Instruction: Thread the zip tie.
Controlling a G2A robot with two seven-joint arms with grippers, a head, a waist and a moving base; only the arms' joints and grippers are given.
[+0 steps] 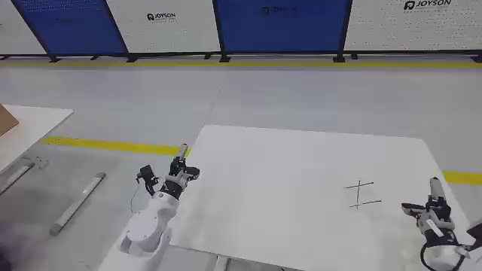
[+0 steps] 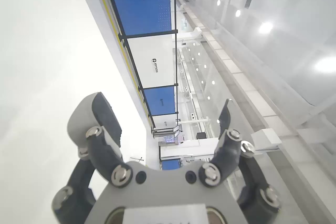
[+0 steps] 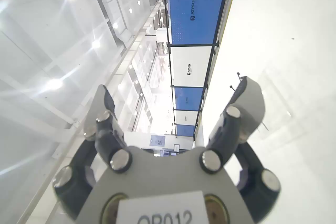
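Note:
Thin black zip ties [image 1: 360,194] lie crossed on the white table [image 1: 286,196], toward its right side. My right gripper [image 1: 423,198] hangs open just right of them, near the table's right edge. In the right wrist view the right gripper [image 3: 176,96] is open with nothing in it, and the zip tie heads [image 3: 231,87] peek out beside one finger [image 3: 246,93]. My left gripper [image 1: 184,162] is at the table's left edge, far from the ties. In the left wrist view the left gripper [image 2: 165,117] stands open and empty, with the zip ties [image 2: 136,159] tiny in the distance.
Blue and white partition panels [image 1: 279,7] stand across the floor behind the table. A yellow floor line [image 1: 113,145] runs past the table's far side. A second white table [image 1: 30,124] sits at the left, with a grey tube [image 1: 75,203] on the floor beside it.

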